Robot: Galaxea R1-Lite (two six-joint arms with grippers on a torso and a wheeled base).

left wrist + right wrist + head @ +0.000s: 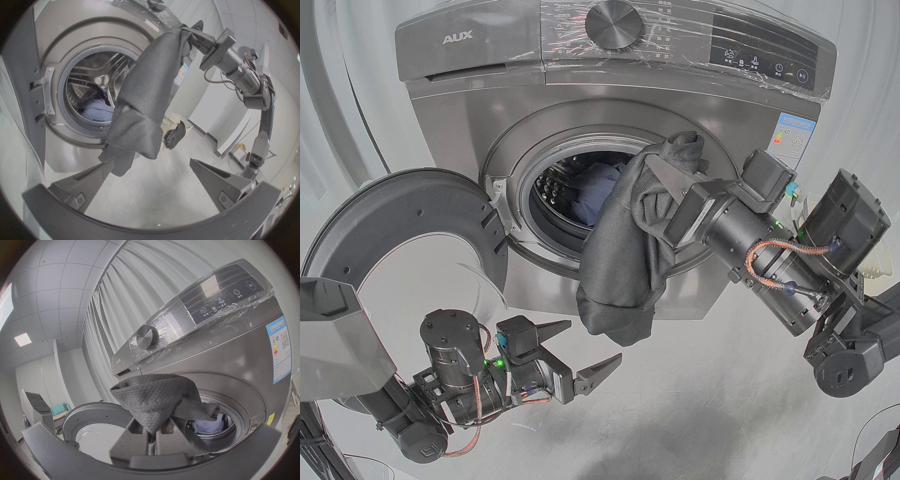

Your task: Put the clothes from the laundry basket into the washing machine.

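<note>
So, my right pincer (665, 170) is clamped on a dark grey garment (622, 250) mid-frame. It hangs across the right half of the washing machine's (462, 125) drum mouth (559, 181), with the door (394, 219) wide open at left. Left pincer (594, 340) gapes over bare floor, lower left. Left wrist view catches the laundry basket (184, 122), with a dark cloth (175, 136) over its rim.

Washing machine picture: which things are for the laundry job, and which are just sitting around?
For the job: dark grey garment in the right gripper, blue garment in the drum, washing machine, its open door, laundry basket, open left gripper.
Just around: curtain, label sticker.
</note>
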